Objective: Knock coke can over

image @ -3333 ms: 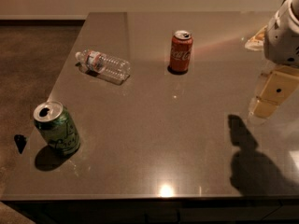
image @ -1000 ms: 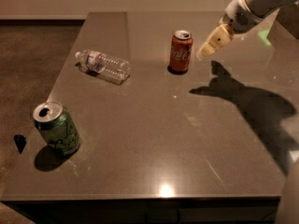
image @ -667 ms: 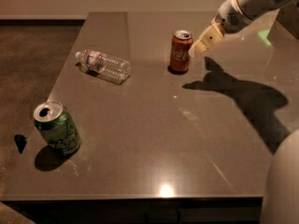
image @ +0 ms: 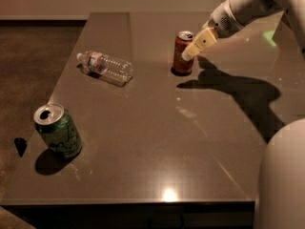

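Note:
The red coke can (image: pixel 181 55) stands upright on the grey table (image: pixel 157 142), toward the far middle. My gripper (image: pixel 189 54) reaches in from the upper right, and its pale fingertip lies over the can's right side, at about mid height. The white arm (image: pixel 243 8) runs back to the top right corner.
A clear plastic water bottle (image: pixel 105 68) lies on its side to the left of the coke can. A green can (image: pixel 57 130) stands upright near the front left edge. The robot's white body (image: pixel 281 180) fills the lower right corner. The table's left edge drops to dark floor.
The gripper has swung in from the right side of the table to the coke can's right side. The can still stands upright in the same spot.

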`<action>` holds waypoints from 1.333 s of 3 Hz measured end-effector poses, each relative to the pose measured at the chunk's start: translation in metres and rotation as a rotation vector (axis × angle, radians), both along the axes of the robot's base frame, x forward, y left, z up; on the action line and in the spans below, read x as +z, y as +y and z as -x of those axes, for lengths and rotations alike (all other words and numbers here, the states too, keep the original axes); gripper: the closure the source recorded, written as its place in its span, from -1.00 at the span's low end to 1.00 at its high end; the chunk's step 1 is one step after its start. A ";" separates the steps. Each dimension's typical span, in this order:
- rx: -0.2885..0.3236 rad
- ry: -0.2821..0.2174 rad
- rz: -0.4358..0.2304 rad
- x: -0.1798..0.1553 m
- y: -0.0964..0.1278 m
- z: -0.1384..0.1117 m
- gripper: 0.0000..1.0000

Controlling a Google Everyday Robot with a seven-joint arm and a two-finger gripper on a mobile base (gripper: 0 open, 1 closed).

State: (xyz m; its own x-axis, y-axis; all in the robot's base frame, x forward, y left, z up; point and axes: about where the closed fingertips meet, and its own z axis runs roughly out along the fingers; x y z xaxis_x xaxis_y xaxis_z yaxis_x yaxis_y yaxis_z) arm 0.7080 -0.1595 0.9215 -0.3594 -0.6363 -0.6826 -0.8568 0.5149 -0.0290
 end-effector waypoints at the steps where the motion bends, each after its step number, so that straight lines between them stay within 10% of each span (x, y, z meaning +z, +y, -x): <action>1: 0.051 0.007 -0.024 -0.004 0.017 0.003 -1.00; 4: 0.102 0.020 -0.036 0.006 0.024 0.009 0.30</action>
